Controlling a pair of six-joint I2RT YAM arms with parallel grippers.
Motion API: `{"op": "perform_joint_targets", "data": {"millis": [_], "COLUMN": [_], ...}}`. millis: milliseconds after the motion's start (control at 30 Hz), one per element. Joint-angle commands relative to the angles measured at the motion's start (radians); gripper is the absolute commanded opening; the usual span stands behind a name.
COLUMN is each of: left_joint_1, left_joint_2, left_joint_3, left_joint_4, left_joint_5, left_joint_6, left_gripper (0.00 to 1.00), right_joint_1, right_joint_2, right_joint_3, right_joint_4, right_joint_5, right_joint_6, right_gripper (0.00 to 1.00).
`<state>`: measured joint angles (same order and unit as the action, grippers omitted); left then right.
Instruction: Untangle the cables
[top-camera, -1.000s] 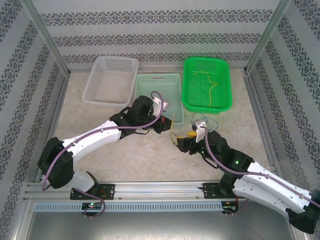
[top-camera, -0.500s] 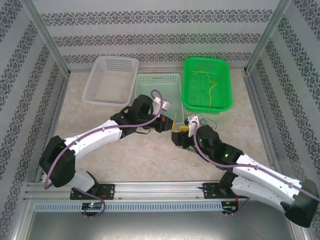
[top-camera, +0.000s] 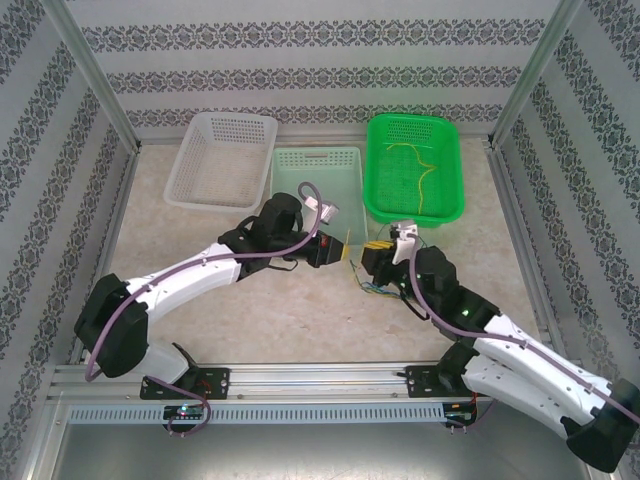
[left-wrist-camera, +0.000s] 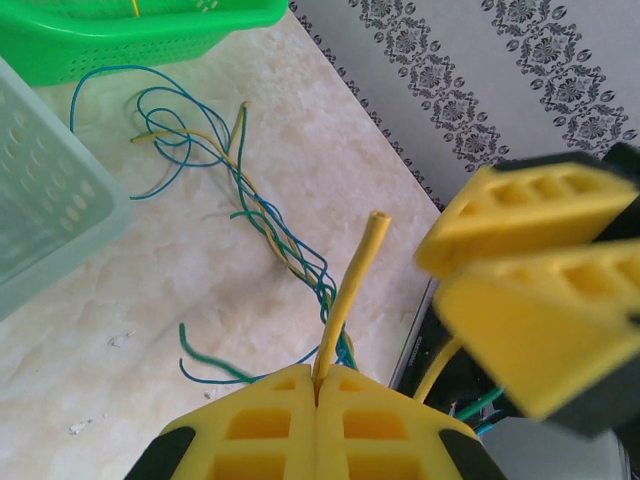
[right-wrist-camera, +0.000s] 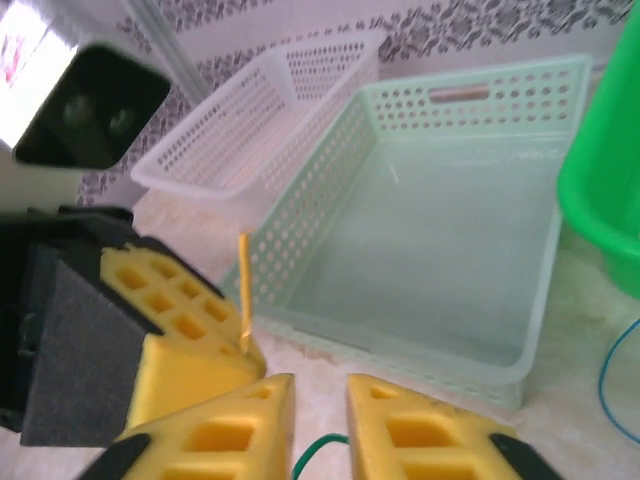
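My left gripper (left-wrist-camera: 318, 388) is shut on the end of a yellow cable (left-wrist-camera: 350, 285), which sticks up between its fingers. From there a twisted bundle of blue, yellow and dark green cables (left-wrist-camera: 268, 215) trails over the table to loose loops beside the green basket. In the top view the left gripper (top-camera: 338, 250) and right gripper (top-camera: 372, 256) stand close together, with the tangle (top-camera: 378, 288) just below them. My right gripper (right-wrist-camera: 320, 420) is open, nothing pinched; a green cable (right-wrist-camera: 318, 452) hangs in the air by the gap. Another yellow cable (top-camera: 420, 170) lies in the green basket.
Three baskets stand along the back: a white one (top-camera: 190, 170), a mint one (top-camera: 290, 165) and a green one (top-camera: 372, 205). The mint basket's front wall (right-wrist-camera: 400, 350) is right ahead of the right gripper. Patterned walls and metal posts ring the table.
The right gripper swung left toward the left gripper, then moved back up and to the right. The left gripper has kept the yellow cable and barely moved.
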<state>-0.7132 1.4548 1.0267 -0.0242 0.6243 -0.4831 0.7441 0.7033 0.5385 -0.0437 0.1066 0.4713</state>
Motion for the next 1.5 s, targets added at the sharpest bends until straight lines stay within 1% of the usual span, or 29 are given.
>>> {"op": "perform_joint_targets", "data": {"millis": [0, 33, 67, 100, 167, 233, 300, 433, 600, 700, 867, 1067, 1167, 1333, 1467], "left_joint_1": [0.011, 0.011, 0.011, 0.011, 0.012, 0.014, 0.029, 0.097, 0.176, 0.198, 0.207, 0.223, 0.237, 0.244, 0.244], "left_joint_2": [-0.043, -0.048, -0.055, -0.066, -0.095, -0.133, -0.174, -0.256, -0.339, -0.365, -0.366, -0.377, -0.379, -0.387, -0.406], "left_joint_3": [-0.006, -0.009, -0.013, -0.018, -0.031, -0.045, -0.061, -0.121, -0.166, -0.176, -0.165, -0.156, -0.149, -0.149, -0.165], "left_joint_4": [0.027, 0.036, 0.043, 0.049, 0.043, 0.012, -0.044, -0.116, -0.208, -0.220, -0.230, -0.264, -0.282, -0.280, -0.294], "left_joint_5": [0.001, 0.007, 0.011, 0.009, -0.012, -0.039, -0.067, -0.088, -0.111, -0.114, -0.113, -0.132, -0.151, -0.163, -0.169], "left_joint_6": [0.012, 0.013, 0.013, 0.016, 0.028, 0.056, 0.082, 0.104, 0.129, 0.135, 0.148, 0.168, 0.179, 0.185, 0.184], "left_gripper": [0.00, 0.00, 0.00, 0.00, 0.00, 0.00, 0.00, 0.00, 0.00, 0.00, 0.00, 0.00, 0.00, 0.00, 0.00], "right_joint_1": [-0.029, -0.036, -0.044, -0.054, -0.083, -0.132, -0.198, -0.306, -0.391, -0.414, -0.420, -0.438, -0.473, -0.562, -0.603], "right_joint_2": [-0.009, -0.002, 0.009, 0.023, 0.043, 0.053, 0.053, 0.019, -0.047, -0.076, -0.105, -0.123, -0.103, -0.059, -0.047], "right_joint_3": [-0.015, -0.004, 0.012, 0.032, 0.085, 0.134, 0.181, 0.232, 0.277, 0.307, 0.339, 0.383, 0.413, 0.425, 0.423], "right_joint_4": [-0.044, -0.068, -0.100, -0.139, -0.233, -0.310, -0.372, -0.451, -0.531, -0.574, -0.641, -0.729, -0.774, -0.772, -0.747], "right_joint_5": [0.022, 0.035, 0.055, 0.086, 0.152, 0.187, 0.188, 0.183, 0.193, 0.188, 0.206, 0.312, 0.355, 0.323, 0.282], "right_joint_6": [0.052, 0.055, 0.058, 0.058, 0.065, 0.063, 0.054, 0.033, 0.007, -0.011, -0.027, -0.026, -0.032, -0.057, -0.062], "right_gripper": [0.10, 0.07, 0.01, 0.00, 0.00, 0.00, 0.00, 0.00, 0.00, 0.00, 0.00, 0.00, 0.00, 0.00, 0.00]}}
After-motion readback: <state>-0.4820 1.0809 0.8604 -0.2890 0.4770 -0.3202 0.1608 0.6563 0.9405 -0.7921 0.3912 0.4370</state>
